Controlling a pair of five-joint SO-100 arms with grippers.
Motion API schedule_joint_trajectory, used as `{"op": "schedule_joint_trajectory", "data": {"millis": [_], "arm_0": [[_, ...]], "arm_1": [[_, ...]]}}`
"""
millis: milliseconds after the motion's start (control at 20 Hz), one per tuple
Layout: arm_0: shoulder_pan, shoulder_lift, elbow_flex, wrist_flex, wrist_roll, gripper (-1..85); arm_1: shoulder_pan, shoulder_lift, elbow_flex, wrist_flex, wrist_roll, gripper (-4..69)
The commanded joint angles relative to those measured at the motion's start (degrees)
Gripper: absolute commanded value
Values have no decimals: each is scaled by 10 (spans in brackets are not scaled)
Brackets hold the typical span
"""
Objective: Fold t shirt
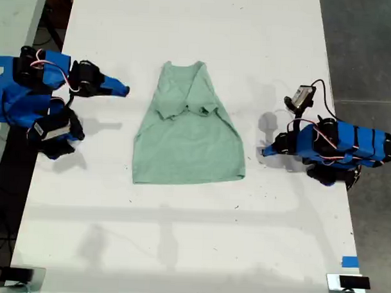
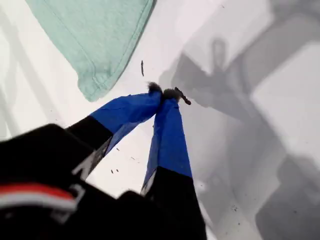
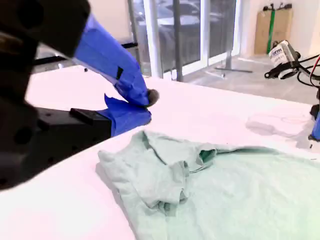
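Observation:
The t shirt [image 1: 186, 140] lies flat in the middle of the white table [image 1: 179, 236], pale mint-green, with both sleeves folded in over its chest. My first gripper [image 1: 265, 150] is at the exterior view's right, low over the table just beside the shirt's hem corner [image 2: 95, 35]. Its blue fingers [image 2: 167, 135] meet at the tips [image 2: 162, 92], shut and holding nothing. My second gripper [image 1: 125, 91] is at the exterior view's left, apart from the shirt's collar end [image 3: 165, 170]. It hangs above the table [image 3: 147, 97] with its jaws shut and empty.
A blue tape mark [image 1: 349, 262] sits near the table's front corner at the exterior view's right. Grey floor [image 1: 366, 49] lies beyond the table's edge on that side. The first arm's camera [image 3: 282, 52] shows across the shirt in the second wrist view.

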Motion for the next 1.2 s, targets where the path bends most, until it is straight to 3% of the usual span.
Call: {"op": "schedule_joint_trajectory", "data": {"millis": [0, 100, 550, 700, 1050, 1150], "arm_0": [[41, 263, 312, -36, -20, -1], [34, 262, 390, -62, 24, -1], [32, 261, 387, -43, 22, -1], [32, 261, 388, -42, 17, -1], [27, 261, 388, -38, 5, -1], [30, 261, 390, -37, 3, -1]], "arm_1": [[0, 6, 21, 3, 6, 8], [1, 6, 21, 3, 6, 8], [-1, 6, 21, 3, 10, 8], [51, 6, 28, -14, -48, 8], [-11, 6, 21, 3, 6, 6], [5, 6, 21, 4, 15, 5]]}}
